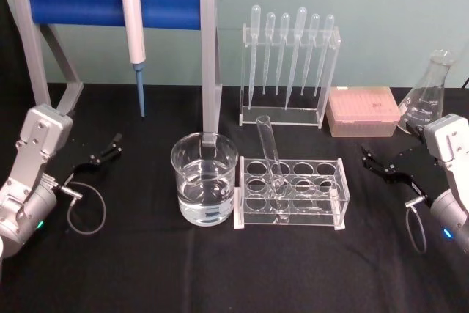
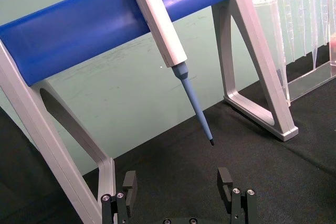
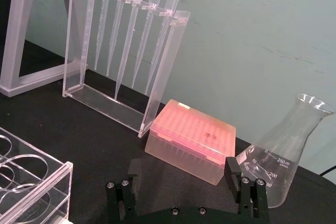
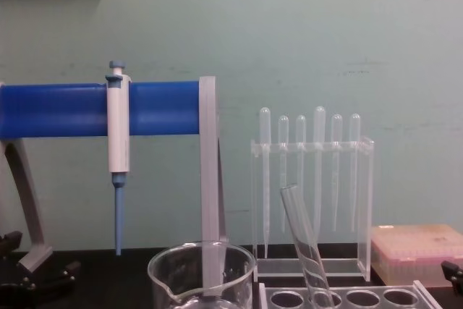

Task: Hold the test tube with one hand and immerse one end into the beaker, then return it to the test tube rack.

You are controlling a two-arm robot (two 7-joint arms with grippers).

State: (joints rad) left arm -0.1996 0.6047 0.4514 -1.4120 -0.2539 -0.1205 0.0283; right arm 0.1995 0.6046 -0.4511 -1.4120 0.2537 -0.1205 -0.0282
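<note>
The left hand (image 1: 107,150) sits low over the black, cloth-covered surface (image 1: 220,269) at the end of a silver arm that bends in from the side. Its two black fingers are spread wide, with nothing between them. The right hand (image 1: 385,163) mirrors it on the other side: fingers wide apart, empty, pointing inward toward the glassware.

Between the two hands, somewhat nearer the right one, the test tube (image 1: 271,159) stands in the test tube rack (image 1: 341,181). It is a slim cylinder of clear glass with its open rim uppermost, and it leans away from the right hand. The rack is a clear acrylic block with round holes, and the tube rises well above it. The beaker (image 1: 205,144) touches or almost touches the rack on the side toward the left hand. It is wide, clear and roll-rimmed, and partly filled with clear liquid.

Beyond the left hand a white-and-blue pipettor (image 1: 133,27) hangs from a grey stand (image 1: 211,49) with a thick blue crossbar. Beyond the right hand are a pink, translucent box (image 1: 363,111) and a conical glass flask (image 1: 429,97). Frosted plastic pipettes (image 1: 289,64) hang in a clear holder behind the rack.

The left wrist view shows that hand (image 2: 177,182) parted wide beneath the pipettor's blue tip, and the right wrist view shows the other (image 3: 181,182) equally wide.
</note>
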